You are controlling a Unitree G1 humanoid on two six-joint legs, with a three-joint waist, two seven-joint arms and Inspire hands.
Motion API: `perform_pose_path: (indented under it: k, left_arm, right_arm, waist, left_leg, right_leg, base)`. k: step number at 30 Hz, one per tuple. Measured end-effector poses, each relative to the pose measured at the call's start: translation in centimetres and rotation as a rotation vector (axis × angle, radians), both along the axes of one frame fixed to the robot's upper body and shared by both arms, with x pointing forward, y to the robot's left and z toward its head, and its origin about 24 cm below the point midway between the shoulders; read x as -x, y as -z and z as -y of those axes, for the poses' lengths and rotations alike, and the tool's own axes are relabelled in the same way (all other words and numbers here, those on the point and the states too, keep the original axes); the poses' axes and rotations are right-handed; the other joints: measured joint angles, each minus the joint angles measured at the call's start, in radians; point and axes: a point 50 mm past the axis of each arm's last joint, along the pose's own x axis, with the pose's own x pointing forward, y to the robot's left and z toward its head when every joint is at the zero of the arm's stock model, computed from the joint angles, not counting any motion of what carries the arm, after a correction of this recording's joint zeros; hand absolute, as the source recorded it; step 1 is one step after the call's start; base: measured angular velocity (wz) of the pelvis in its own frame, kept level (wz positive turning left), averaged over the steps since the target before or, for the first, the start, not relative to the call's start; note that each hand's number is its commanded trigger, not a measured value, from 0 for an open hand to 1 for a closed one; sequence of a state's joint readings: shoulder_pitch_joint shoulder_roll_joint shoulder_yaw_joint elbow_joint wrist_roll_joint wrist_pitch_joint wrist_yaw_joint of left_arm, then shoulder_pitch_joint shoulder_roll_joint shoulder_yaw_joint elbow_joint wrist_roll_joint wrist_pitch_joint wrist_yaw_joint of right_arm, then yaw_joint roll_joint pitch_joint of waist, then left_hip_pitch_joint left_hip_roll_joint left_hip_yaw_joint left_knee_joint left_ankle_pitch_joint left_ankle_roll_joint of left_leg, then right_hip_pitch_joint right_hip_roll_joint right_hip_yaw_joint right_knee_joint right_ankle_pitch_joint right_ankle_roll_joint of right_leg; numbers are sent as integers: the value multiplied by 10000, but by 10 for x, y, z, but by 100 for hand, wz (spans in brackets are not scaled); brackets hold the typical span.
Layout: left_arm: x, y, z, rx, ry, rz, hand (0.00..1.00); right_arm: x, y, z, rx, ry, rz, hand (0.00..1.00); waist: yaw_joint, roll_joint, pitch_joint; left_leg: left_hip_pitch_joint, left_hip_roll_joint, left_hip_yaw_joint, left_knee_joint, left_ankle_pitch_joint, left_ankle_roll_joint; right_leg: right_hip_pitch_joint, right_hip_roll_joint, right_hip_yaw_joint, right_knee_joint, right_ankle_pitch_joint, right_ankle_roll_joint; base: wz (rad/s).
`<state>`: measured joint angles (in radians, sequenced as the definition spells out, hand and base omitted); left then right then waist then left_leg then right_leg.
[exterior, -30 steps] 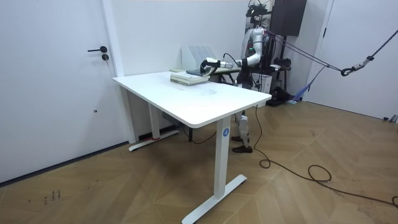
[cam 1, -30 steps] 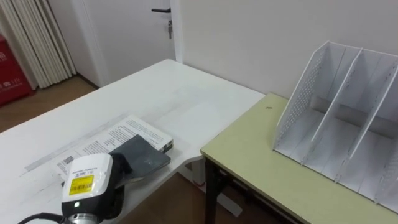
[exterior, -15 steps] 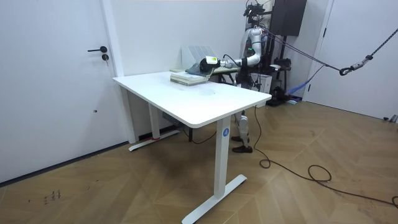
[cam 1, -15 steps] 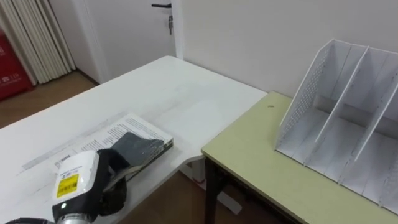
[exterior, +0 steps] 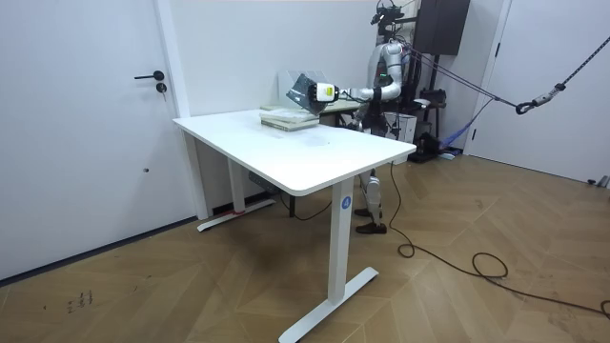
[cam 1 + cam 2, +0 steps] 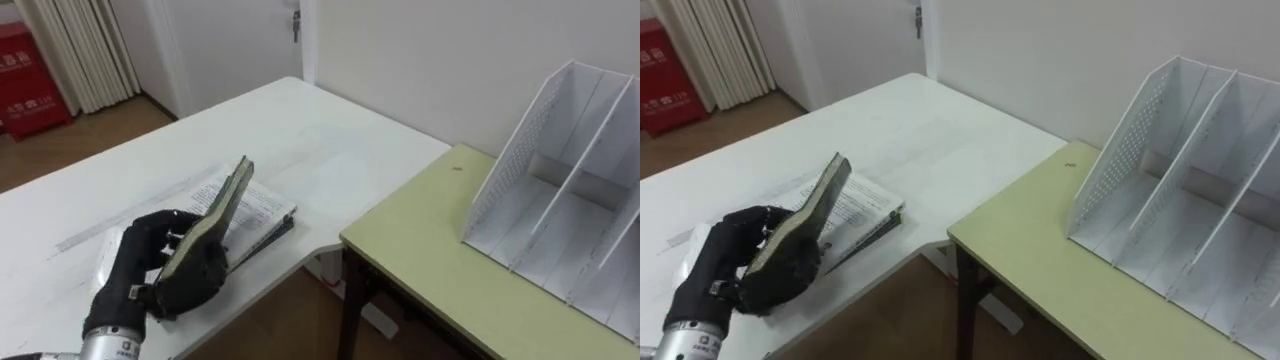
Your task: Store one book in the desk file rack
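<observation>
Half a second ago my left hand lay flat on top of the book, with the yellow tag at its back facing up. Now the wrist has rolled over and the book has come up off the pile. It stands tilted on its long edge, with the top corner leaning away from me.

My fingers are curled round the lower part of the dark grey cover on one side and my thumb is on the other, so the book is pinched firmly between them. Its cover shows no title or label from here.

Just beyond it lies a white printed volume, flat on the white table. The lower end of my book is close above it. I cannot tell whether they touch. Its top carries rows of small black print, too fine to read.

The file rack stands well off to my right on the yellow-green desk, which butts against the table's corner. It is white, with a perforated side wall and upright dividers.

At the far left, a red box beside a curtain bears pale characters that I cannot make out.

In the room view I stand behind the far side of the table, with my arm stretched toward the room view's left and the book raised above the pile.
</observation>
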<state>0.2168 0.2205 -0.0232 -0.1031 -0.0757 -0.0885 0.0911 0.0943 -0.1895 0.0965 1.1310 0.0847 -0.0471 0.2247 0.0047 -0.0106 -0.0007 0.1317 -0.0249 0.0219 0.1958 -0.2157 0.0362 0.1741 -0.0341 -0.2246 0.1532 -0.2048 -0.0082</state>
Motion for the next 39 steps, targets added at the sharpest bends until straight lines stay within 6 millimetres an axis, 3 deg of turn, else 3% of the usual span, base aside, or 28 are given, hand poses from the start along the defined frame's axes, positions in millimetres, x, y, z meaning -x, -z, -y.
perform_pose_path:
  k: [4,11,17,23,28,39]
  left_arm:
    - [0,1,8,1876,785,-49,100]
    - [1,6,20,4120,2007,-326,100]
    - [5,18,20,6103,2616,-685,100]
    - [12,29,21,6782,3177,-1051,100]
    - [17,40,22,6930,3756,-1641,100]
    - [22,44,21,8573,4607,-1666,100]
  right_arm:
    - [-14,-4,-7,-380,-388,691,0]
    - [-41,-16,-23,-1329,-1073,1905,0]
    - [-67,-34,-33,-2004,-1559,3269,0]
    - [-101,-68,-47,-2891,-2457,5255,0]
    - [-113,-86,-51,-3698,-2367,6133,0]
    - [-135,-132,-50,-5970,-1791,8276,0]
  waist:
    - [-13,-8,9]
    - [-4,-45,114]
    - [-64,-6,129]
    - [-200,103,155]
    - [-225,191,141]
    - [-217,122,104]
  left_leg:
    - [1,1,45,6,0,0]
    - [-64,95,298,19,-3,-4]
    - [-47,106,354,31,-4,-5]
    - [-38,112,357,22,-6,-5]
    - [-31,119,429,21,-6,-5]
    - [-42,123,565,90,-7,-1]
  right_leg:
    - [-16,-8,5,20,0,0]
    - [-211,35,171,174,9,-54]
    - [-183,55,316,199,12,-58]
    - [-295,57,383,279,12,-58]
    - [-352,75,601,365,11,-61]
    - [-636,41,878,703,-68,-96]
  base:
    - [-1]
    - [-8]
    - [-7]
    - [0]
    - [-2]
    - [-8]
